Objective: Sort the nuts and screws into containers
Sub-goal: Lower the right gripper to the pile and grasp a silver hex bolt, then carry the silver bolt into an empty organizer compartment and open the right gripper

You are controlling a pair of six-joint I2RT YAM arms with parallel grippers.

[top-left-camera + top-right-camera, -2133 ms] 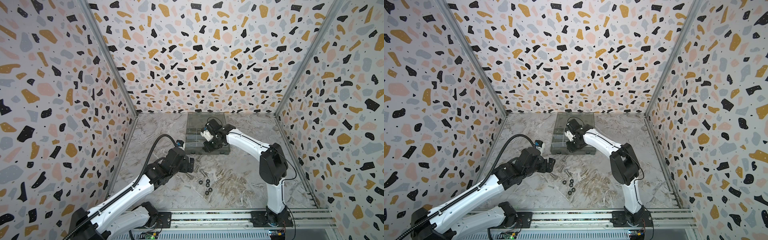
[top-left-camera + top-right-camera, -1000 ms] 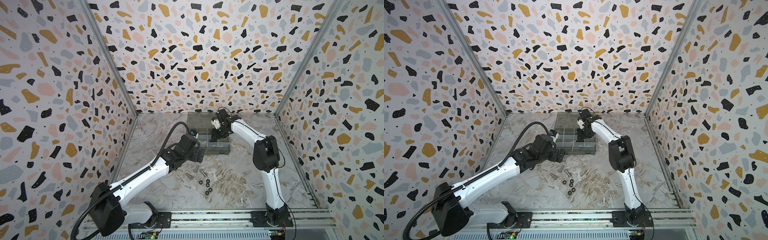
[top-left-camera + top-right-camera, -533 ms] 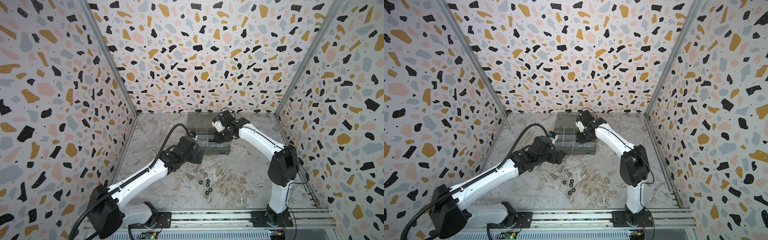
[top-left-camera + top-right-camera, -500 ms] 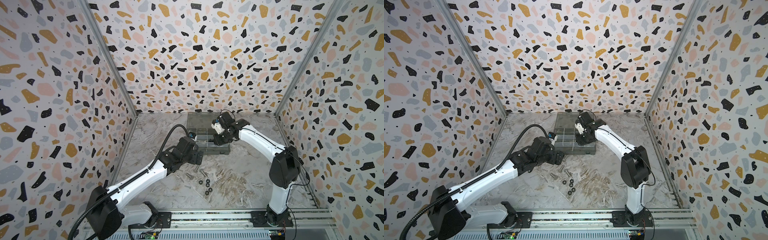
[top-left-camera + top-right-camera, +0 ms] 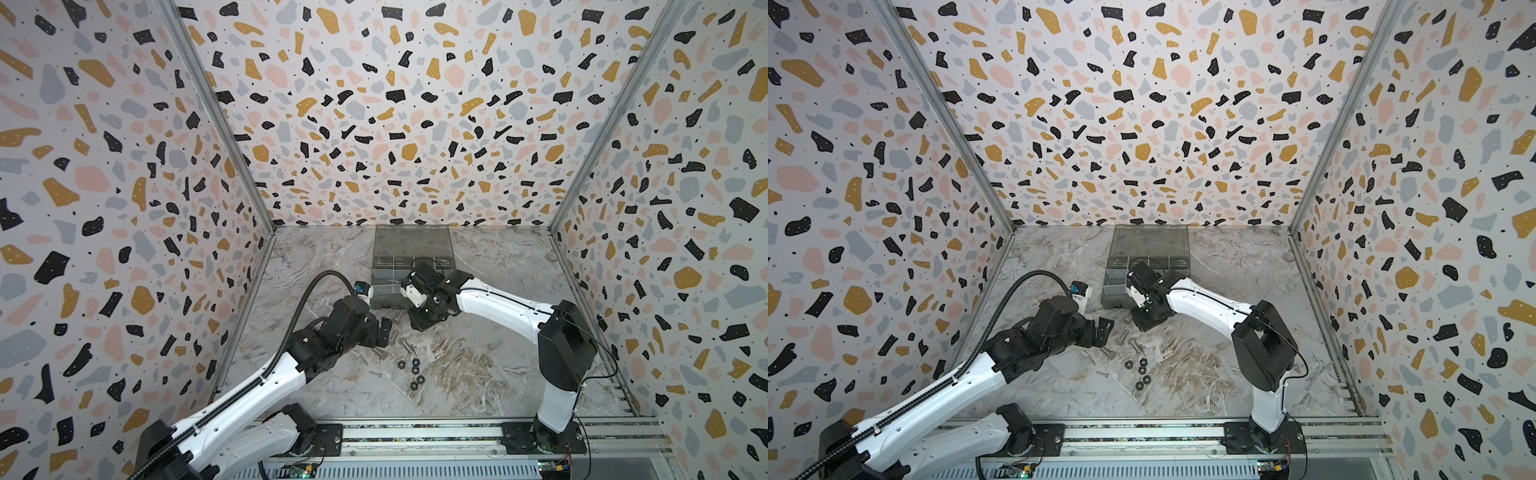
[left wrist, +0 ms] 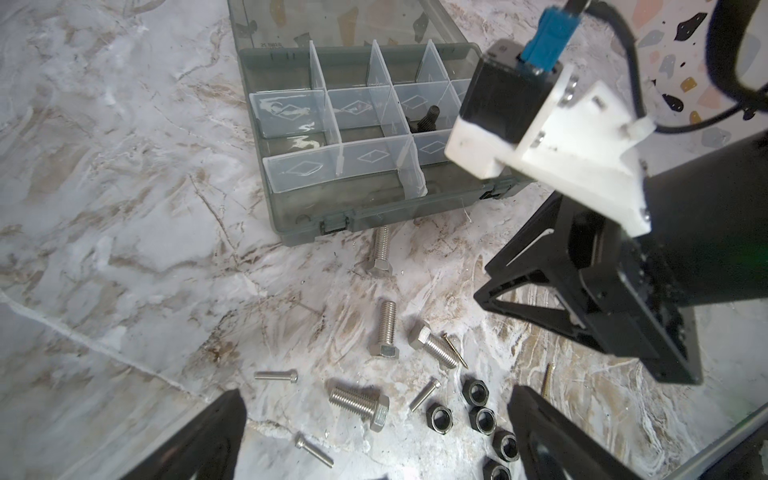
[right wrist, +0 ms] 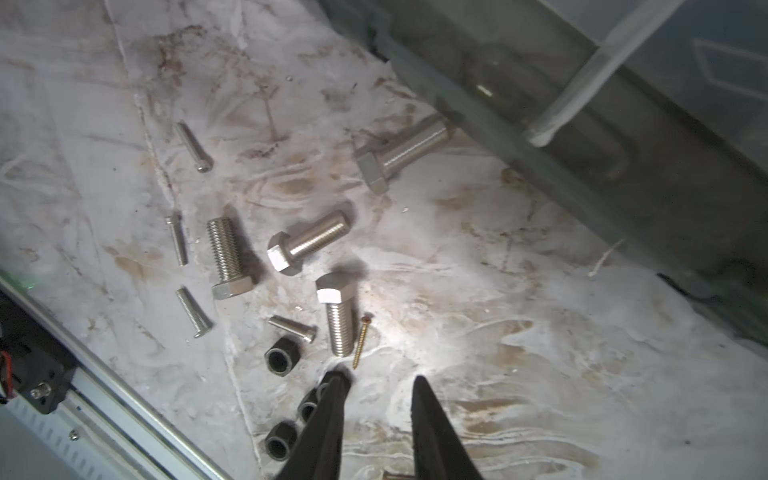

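Landmark: the smoky-grey box (image 5: 411, 249), lid open, on the marble table (image 5: 478, 382)

- Well to the near side of the box: five black nuts (image 5: 412, 371) in a loose cluster, lying flat on the table, none in the box
- Just beyond the nuts, towards the box: the screws (image 6: 384, 334), loose on the table. Four thick silver bolts with hex heads, several thin silver ones around them, and one small brass-coloured screw (image 7: 360, 340) beside a bolt
- The bolt closest to the box (image 6: 379, 253) points its shaft end at the front wall; I cannot tell if it touches
- Left gripper (image 5: 384, 332): near side of the box, at its left front corner and left of the screws. Jaws stand wide apart with nothing between them; in the left wrist view screws and nuts show on the table between the two fingers
- Right gripper (image 7: 379, 378): between the box front and the nuts, pointing down at the table. Fingers partly apart, bare marble in the gap, nothing held. One fingertip overlaps the nuts in the right wrist view; contact unclear
- Box itself: compartments (image 6: 361, 108) split by thin clear walls. One middle-row compartment holds a black bolt (image 6: 424, 122), partly hidden by the right arm's camera mount. The front-row compartments in view hold nothing
- Beyond the compartments: the lid lies back flat towards the far wall
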